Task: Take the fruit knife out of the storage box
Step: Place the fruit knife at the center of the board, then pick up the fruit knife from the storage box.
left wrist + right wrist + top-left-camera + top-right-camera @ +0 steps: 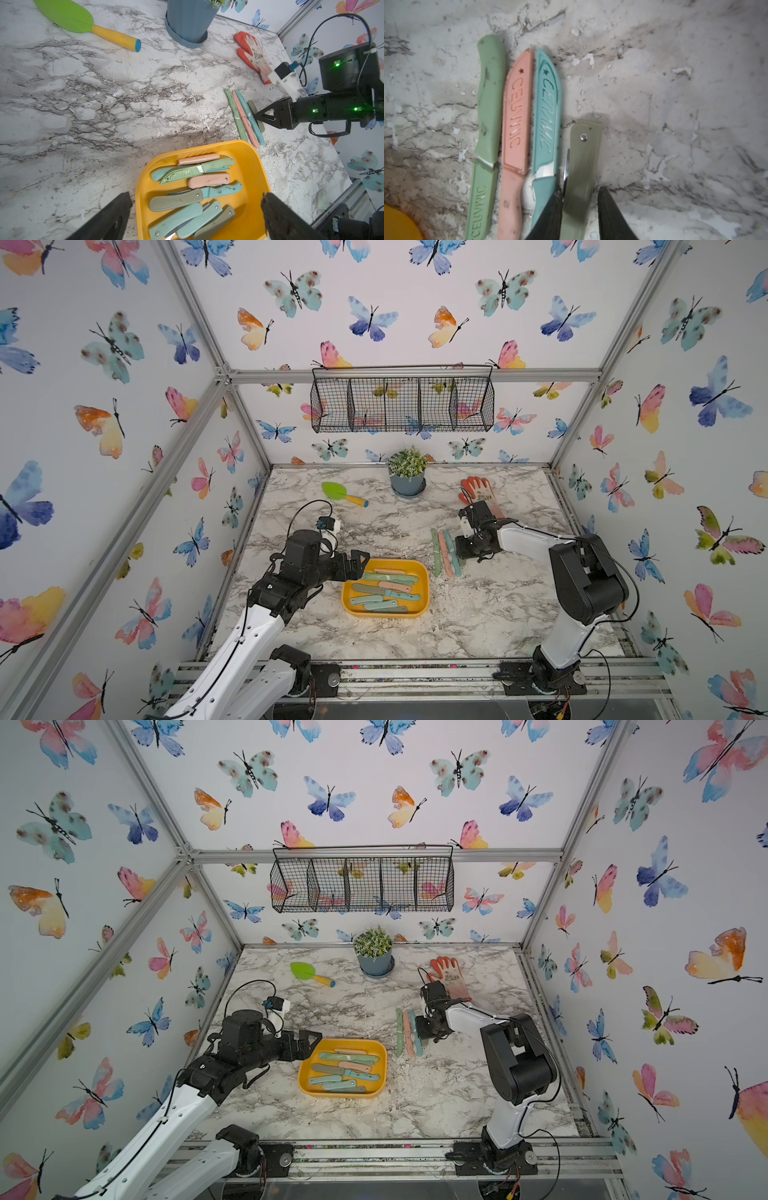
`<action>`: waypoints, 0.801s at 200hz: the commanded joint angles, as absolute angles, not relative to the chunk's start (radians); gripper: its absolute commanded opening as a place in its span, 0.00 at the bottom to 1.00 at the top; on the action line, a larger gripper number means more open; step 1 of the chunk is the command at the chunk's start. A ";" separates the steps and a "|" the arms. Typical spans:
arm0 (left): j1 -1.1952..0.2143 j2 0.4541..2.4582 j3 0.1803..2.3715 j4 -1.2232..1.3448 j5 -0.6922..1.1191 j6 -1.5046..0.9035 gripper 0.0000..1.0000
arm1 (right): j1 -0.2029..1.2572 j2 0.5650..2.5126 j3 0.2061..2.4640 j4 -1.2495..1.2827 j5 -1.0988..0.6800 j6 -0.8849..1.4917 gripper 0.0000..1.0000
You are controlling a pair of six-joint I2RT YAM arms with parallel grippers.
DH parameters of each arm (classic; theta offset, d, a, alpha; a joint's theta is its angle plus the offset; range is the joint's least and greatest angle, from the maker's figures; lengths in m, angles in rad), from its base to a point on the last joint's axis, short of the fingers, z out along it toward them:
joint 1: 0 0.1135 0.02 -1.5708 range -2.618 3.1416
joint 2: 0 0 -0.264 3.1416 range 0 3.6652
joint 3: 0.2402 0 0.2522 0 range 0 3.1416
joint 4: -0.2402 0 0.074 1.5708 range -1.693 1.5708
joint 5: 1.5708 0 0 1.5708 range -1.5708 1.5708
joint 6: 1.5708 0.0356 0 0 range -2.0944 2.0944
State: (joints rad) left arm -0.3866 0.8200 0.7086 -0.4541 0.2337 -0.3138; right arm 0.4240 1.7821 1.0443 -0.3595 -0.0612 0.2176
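Observation:
The yellow storage box (384, 614) (341, 1093) (249, 166) holds several fruit knives (176, 200), some folding and some sheathed. My left gripper (360, 562) (195, 196) is open, its fingers (116, 216) spread wide over the box's left end, touching nothing. Right of the box, green (488, 104), pink (517, 108) and teal (548, 108) sheathed knives lie in a row on the table. An olive folding knife (584, 158) (254, 108) lies beside them between the fingers of my right gripper (579, 190) (459, 555) (419, 1033). One finger touches it; the other stands slightly apart.
A potted plant (407, 483), a green trowel (343, 493) and an orange glove (482, 489) lie at the back of the marble table. A black wire basket (401, 404) hangs on the back wall. Aluminium frame posts border the table.

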 commanded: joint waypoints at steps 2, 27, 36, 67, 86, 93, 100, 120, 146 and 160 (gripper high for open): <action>-0.391 0.812 0.709 -0.456 0.221 -0.304 0.98 | 0.414 1.713 1.048 -0.360 -0.069 0.217 0.32; -0.391 0.811 0.712 -0.457 0.199 -0.305 0.99 | 0.425 1.608 1.027 -0.310 -0.118 0.167 0.35; -0.391 0.811 0.716 -0.460 0.183 -0.307 0.98 | 0.439 1.574 1.023 -0.297 -0.131 0.143 0.37; -0.390 0.801 0.734 -0.486 0.060 -0.325 0.98 | 0.572 1.491 1.012 -0.244 -0.235 -0.020 0.41; -0.387 0.788 0.745 -0.508 -0.049 -0.357 0.99 | 0.704 1.484 1.017 -0.227 -0.258 -0.121 0.47; -0.387 0.781 0.749 -0.517 -0.099 -0.374 0.98 | 0.734 1.494 1.024 -0.224 -0.282 -0.140 0.48; -0.385 0.774 0.749 -0.524 -0.144 -0.394 0.98 | 0.756 1.506 1.028 -0.217 -0.308 -0.148 0.48; -0.380 0.746 0.742 -0.535 -0.229 -0.419 0.99 | 0.810 1.560 1.063 -0.235 -0.348 -0.179 0.48; -0.374 0.708 0.737 -0.536 -0.259 -0.426 0.98 | 0.882 1.650 1.134 -0.308 -0.343 -0.231 0.48; -0.371 0.695 0.733 -0.535 -0.265 -0.432 0.99 | 0.923 1.709 1.180 -0.346 -0.318 -0.252 0.49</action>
State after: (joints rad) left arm -0.3794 0.7277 0.7094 -0.5186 -0.1806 -0.4053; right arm 0.8673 1.6363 1.1080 -0.2626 -0.3134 -0.1768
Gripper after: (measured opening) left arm 0.985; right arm 0.482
